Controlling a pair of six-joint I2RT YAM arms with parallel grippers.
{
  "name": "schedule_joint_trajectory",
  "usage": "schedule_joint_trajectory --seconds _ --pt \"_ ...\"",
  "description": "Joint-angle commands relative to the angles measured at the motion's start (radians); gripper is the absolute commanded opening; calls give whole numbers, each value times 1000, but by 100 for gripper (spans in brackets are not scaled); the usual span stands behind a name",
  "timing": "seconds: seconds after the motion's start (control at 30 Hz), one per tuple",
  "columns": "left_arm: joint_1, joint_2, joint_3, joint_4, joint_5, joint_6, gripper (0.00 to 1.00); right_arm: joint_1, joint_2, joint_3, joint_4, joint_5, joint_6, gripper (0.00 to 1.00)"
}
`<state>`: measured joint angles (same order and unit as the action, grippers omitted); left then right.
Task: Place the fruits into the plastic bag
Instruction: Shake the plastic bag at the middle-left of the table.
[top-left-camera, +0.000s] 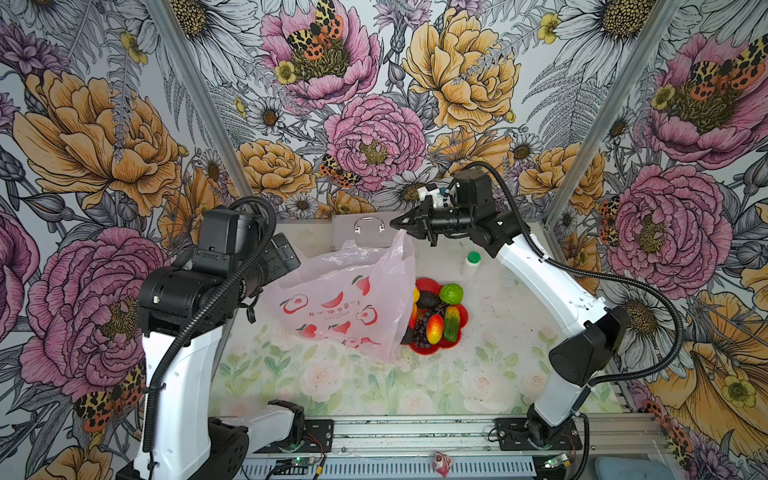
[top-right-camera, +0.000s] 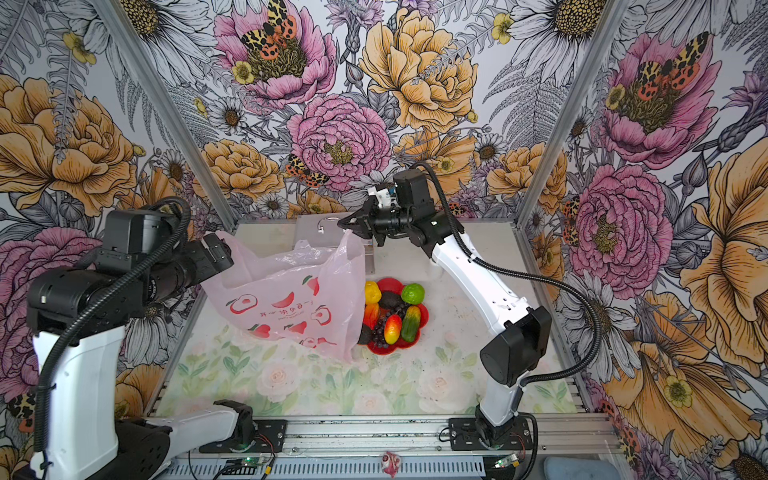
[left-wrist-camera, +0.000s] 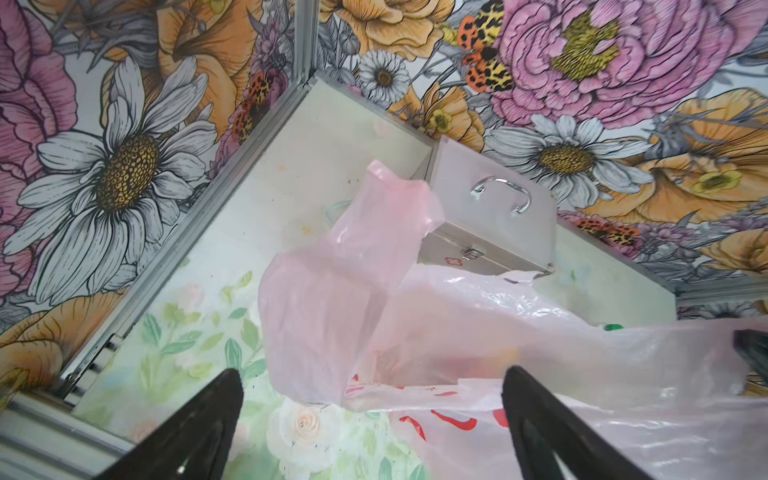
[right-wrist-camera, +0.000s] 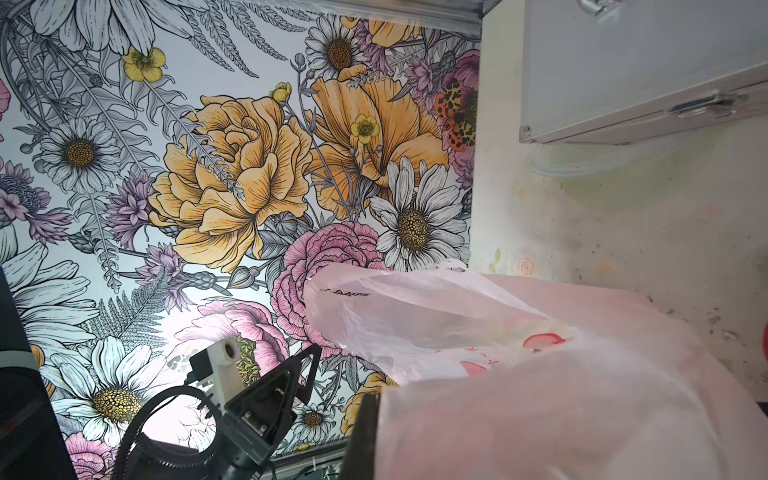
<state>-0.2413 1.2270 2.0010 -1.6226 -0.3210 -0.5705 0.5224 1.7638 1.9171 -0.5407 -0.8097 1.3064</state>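
right gripper (top-left-camera: 398, 225) is clenching plastic bag (top-left-camera: 332, 309) at its top, hoisting it so mouth is gaping | left gripper (left-wrist-camera: 372, 374) is hovering spread wide, gripping nothing, at loose handle (left-wrist-camera: 386, 199) | fruits (top-left-camera: 436, 320) are sitting on red plate (top-left-camera: 428, 283) just beside bag, apparently none bagged

Three walls close in the space: a back wall (top-left-camera: 374, 104), a left wall (top-left-camera: 62, 145) and a right wall (top-left-camera: 715, 187). All are papered with large drawn flowers: orange and pink peonies, white daisies, grey ferns and spotted moths. A bare aluminium post (top-left-camera: 195, 95) stands in each back corner. The worktop (top-left-camera: 374, 390) is pale, printed with faded roses and green leaves, and flecked with dark specks. An aluminium rail (top-left-camera: 415, 434) runs along its near edge. The light is soft and even, apart from one bright glare patch (right-wrist-camera: 174, 332) on the wallpaper in the right wrist view.
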Motion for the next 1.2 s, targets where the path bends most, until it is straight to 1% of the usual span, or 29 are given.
schedule_joint_trajectory --seconds 0.0,0.1,0.2,0.3,0.37,0.4,0.5,0.6,0.67,0.73,0.8,0.87,1.0,1.1,1.17 --pt "25 30 -19 -157 -20 74 99 1 9 23 16 -18 -28 1" --pt "27 82 16 -157 -92 136 99 1 1 9 16 -17 -30 1" --pt "56 143 54 -147 -136 196 98 2 -3 -7 16 -14 -29 0" --pt "70 174 54 -97 -120 224 89 4 -10 -17 16 -6 -30 0" --pt "75 204 62 -93 -136 234 85 4 -12 -20 16 -6 -27 0" --pt "74 215 64 -85 -141 238 80 4 -15 -20 14 -6 -26 0" --pt "86 236 59 -58 -156 251 75 4 -22 -29 15 -8 -24 0" --pt "116 247 43 -6 -121 269 69 4 -30 -44 15 -8 -21 0" --pt "135 260 45 13 -96 277 52 5 -35 -53 13 -11 -23 0" --pt "138 268 58 14 -93 279 23 4 -39 -56 14 -8 -25 0" --pt "139 262 72 13 -81 271 0 4 -40 -51 15 -10 -27 0" --pt "131 241 95 12 -79 259 0 5 -37 -30 14 -20 -42 0" --pt "94 185 191 5 -79 222 0 -2 -36 51 15 -39 -106 0" --pt "91 146 230 0 -62 198 0 -10 -31 102 13 -40 -143 0" --pt "89 123 247 -8 -73 185 0 -11 -16 126 14 -43 -161 0"
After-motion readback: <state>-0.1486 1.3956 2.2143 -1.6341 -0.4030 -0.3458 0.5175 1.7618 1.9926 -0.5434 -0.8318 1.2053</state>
